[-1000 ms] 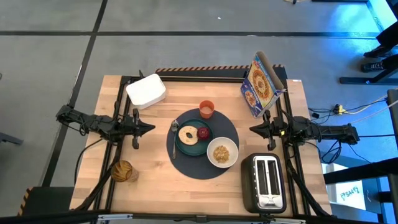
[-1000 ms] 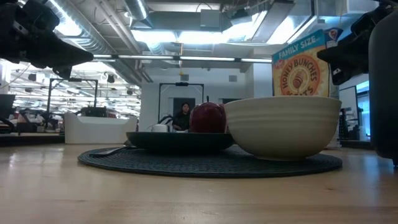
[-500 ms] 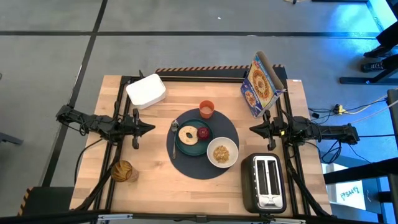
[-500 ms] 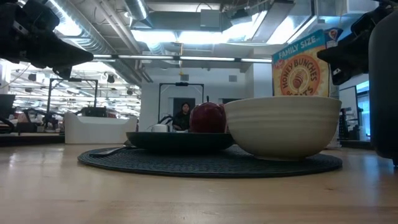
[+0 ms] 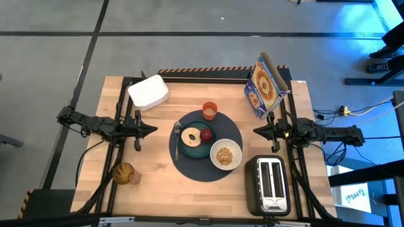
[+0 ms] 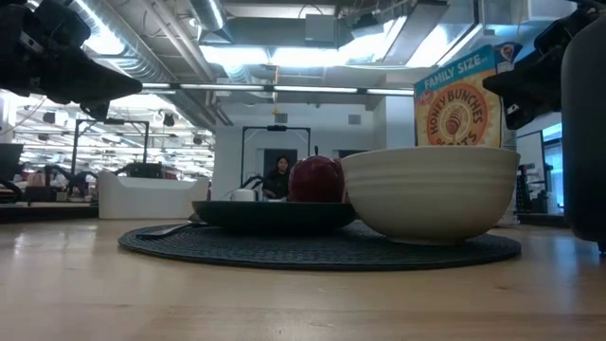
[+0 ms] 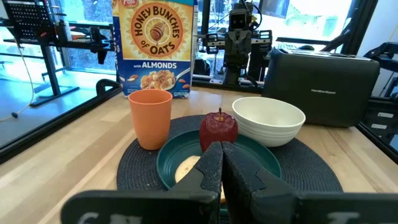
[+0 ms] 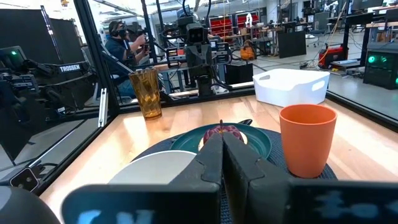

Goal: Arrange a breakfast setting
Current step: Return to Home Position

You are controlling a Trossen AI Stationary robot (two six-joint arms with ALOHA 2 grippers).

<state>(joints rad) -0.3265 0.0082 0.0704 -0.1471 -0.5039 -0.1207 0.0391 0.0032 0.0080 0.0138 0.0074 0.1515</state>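
A round dark-blue placemat (image 5: 208, 165) lies at the table's middle. On it sit a teal plate (image 5: 194, 150) with a tan bagel (image 5: 189, 136) and a red apple (image 5: 206, 134), a white bowl (image 5: 226, 154) with cereal, an orange cup (image 5: 209, 111) at its far edge, and a small metal utensil (image 5: 177, 130) at the plate's left. My left gripper (image 5: 154, 131) is shut and empty left of the mat. My right gripper (image 5: 256, 131) is shut and empty right of it. Both hover above the table.
A white tub (image 5: 148, 92) stands at the far left, an amber glass (image 5: 124, 173) at the near left, a cereal box (image 5: 261, 86) at the far right, a black toaster (image 5: 269, 184) at the near right. People show in the room behind (image 8: 118, 37).
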